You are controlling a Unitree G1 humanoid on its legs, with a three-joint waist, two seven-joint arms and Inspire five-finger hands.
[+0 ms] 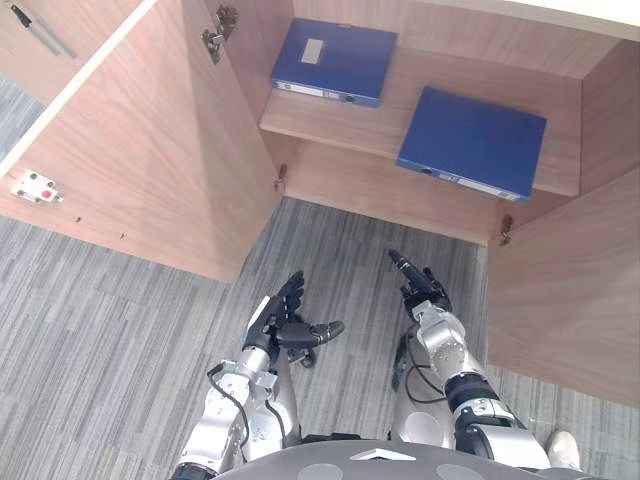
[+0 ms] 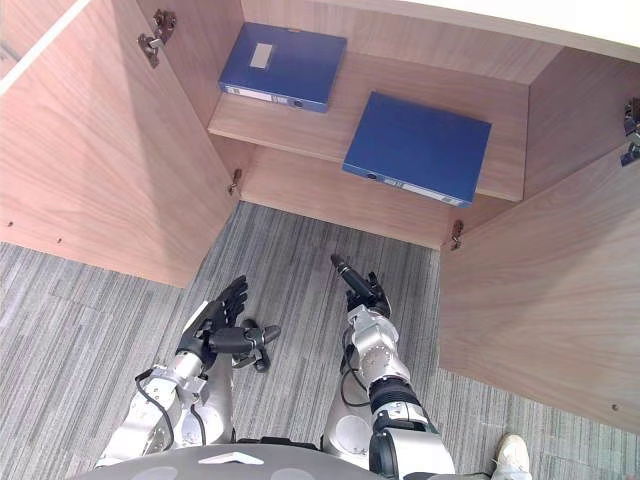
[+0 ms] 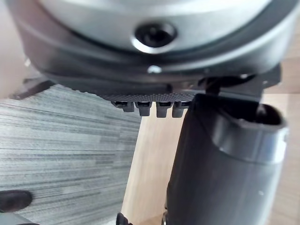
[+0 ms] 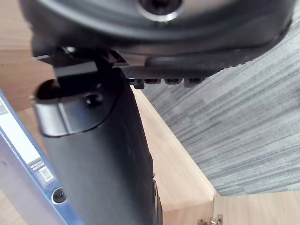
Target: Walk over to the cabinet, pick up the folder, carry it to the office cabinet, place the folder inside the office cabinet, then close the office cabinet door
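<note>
Left eye view: your flat blue folder (image 1: 472,140) lies upper right on the wooden shelf (image 1: 330,125); left hand (image 1: 285,315) and right hand (image 1: 420,285), lower centre, are open, empty. Right wrist view: its spine shows close beside that hand. Placing looks done; swing the wooden door (image 1: 150,140) shut next.

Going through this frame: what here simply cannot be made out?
- Spine labels of the left folder and right folder: too small in both eye views.
- Right door: outer edge cut off by the left eye view's border.
- Back of the space under the shelf: hidden by the shelf.
- Most of the right folder in the right wrist view: cut off by the picture's border.
</note>
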